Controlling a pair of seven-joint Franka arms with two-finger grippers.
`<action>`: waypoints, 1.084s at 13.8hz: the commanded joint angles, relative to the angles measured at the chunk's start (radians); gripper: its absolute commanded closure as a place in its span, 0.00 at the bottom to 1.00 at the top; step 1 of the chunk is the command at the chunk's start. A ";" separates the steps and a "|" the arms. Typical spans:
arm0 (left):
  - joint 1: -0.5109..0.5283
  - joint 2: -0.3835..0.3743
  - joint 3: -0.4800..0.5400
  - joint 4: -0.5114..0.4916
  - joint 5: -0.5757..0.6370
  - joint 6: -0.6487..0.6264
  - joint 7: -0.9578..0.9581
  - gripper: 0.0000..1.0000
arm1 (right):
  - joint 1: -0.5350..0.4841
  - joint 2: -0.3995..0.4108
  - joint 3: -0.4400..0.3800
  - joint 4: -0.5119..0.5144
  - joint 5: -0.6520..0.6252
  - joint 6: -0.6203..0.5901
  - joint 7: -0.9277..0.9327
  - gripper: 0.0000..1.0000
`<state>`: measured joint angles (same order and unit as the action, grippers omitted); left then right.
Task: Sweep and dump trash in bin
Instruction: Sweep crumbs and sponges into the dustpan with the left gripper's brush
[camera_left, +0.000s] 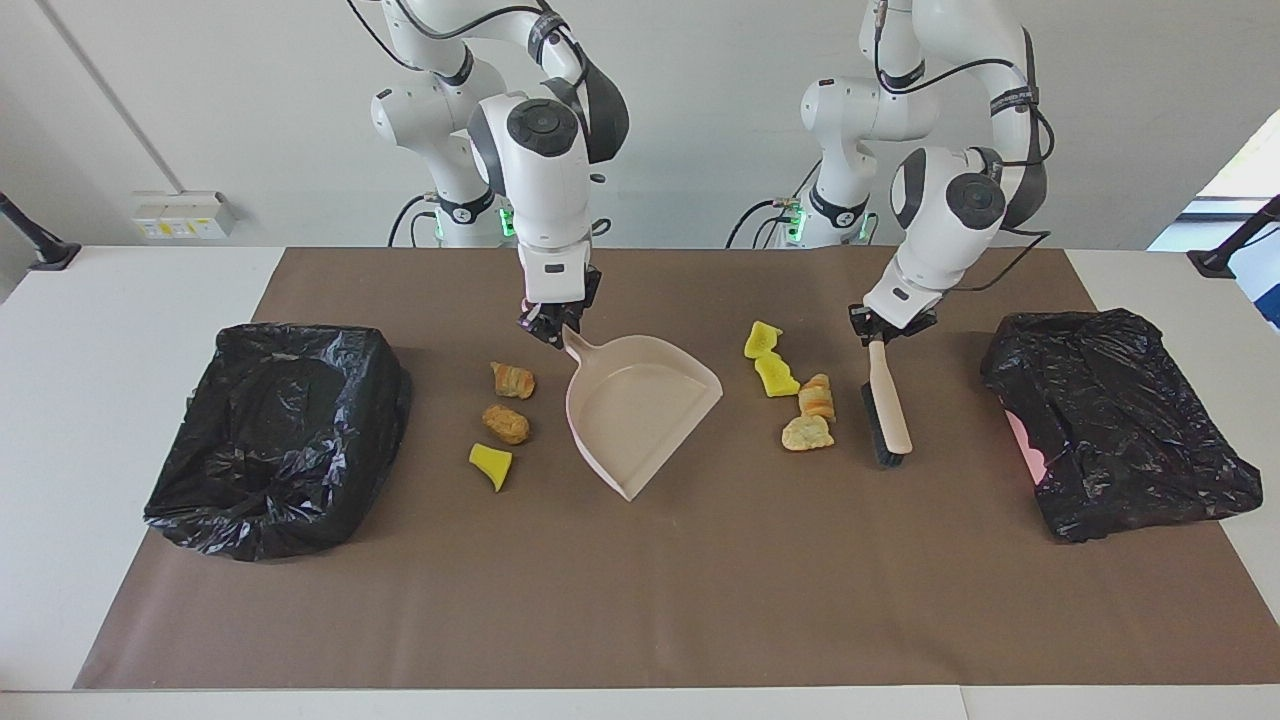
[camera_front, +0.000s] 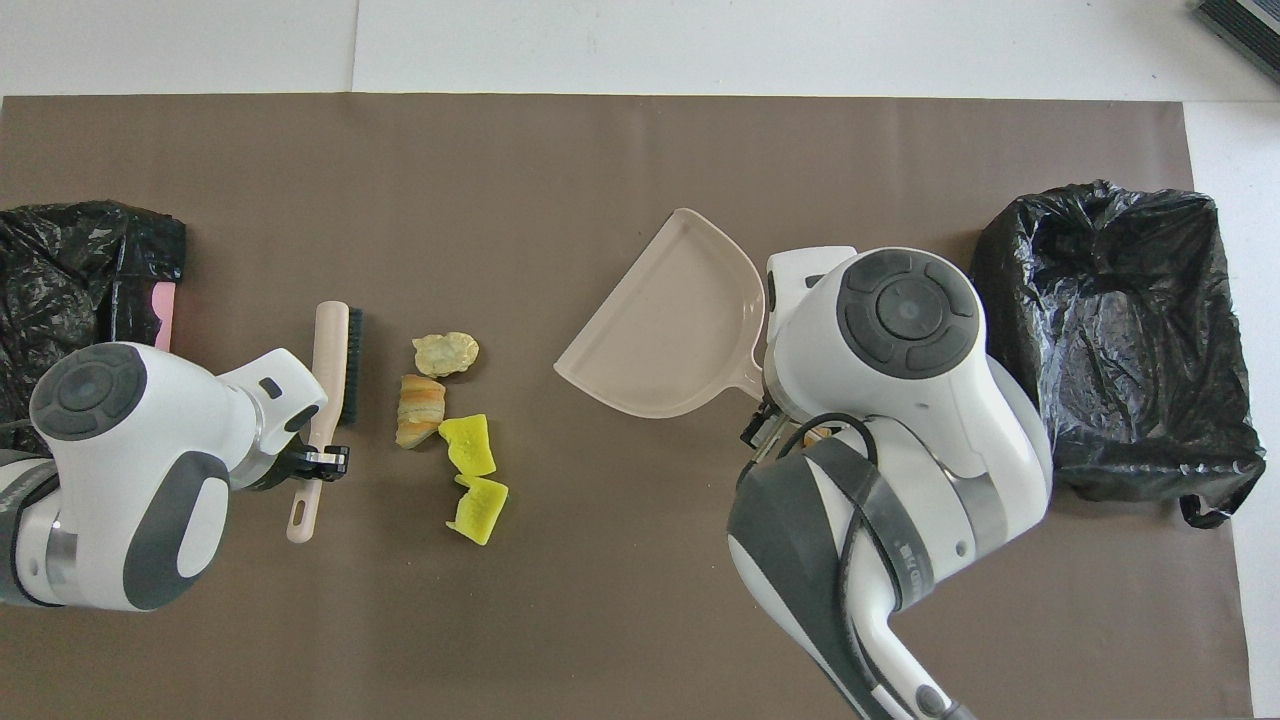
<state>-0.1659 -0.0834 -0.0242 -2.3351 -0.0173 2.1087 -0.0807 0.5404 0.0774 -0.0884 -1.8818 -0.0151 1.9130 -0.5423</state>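
Note:
My right gripper (camera_left: 553, 325) is shut on the handle of the pale pink dustpan (camera_left: 640, 410), whose open mouth is turned toward the left arm's end. My left gripper (camera_left: 880, 335) is shut on the handle of a pale wooden brush (camera_left: 888, 410) with black bristles. Between pan and brush lie several bits of trash: two yellow wedges (camera_left: 777, 375), a pastry lump (camera_left: 817, 396) and a pale lump (camera_left: 806, 433). The brush (camera_front: 335, 370) stands a little apart from them. Three more bits (camera_left: 506, 424) lie between the dustpan and the black-lined bin (camera_left: 275, 435); the right arm covers them in the overhead view.
A second crumpled black bag (camera_left: 1115, 420) with something pink under it lies at the left arm's end. The brown mat (camera_left: 700, 600) covers most of the table. The open bin (camera_front: 1110, 330) sits at the right arm's end.

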 joint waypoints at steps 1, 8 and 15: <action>-0.006 0.022 0.003 0.007 0.019 0.017 0.010 1.00 | -0.010 -0.062 0.003 -0.094 -0.009 0.018 -0.268 1.00; -0.017 0.025 0.000 0.005 0.019 0.005 0.041 1.00 | 0.093 -0.041 0.004 -0.175 -0.003 0.032 -0.245 1.00; -0.107 0.022 -0.002 -0.018 0.011 0.005 0.041 1.00 | 0.202 0.078 0.004 -0.174 -0.003 0.156 -0.013 1.00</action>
<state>-0.2137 -0.0631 -0.0347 -2.3369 -0.0163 2.1181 -0.0321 0.7334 0.1385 -0.0838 -2.0557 -0.0151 2.0363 -0.5977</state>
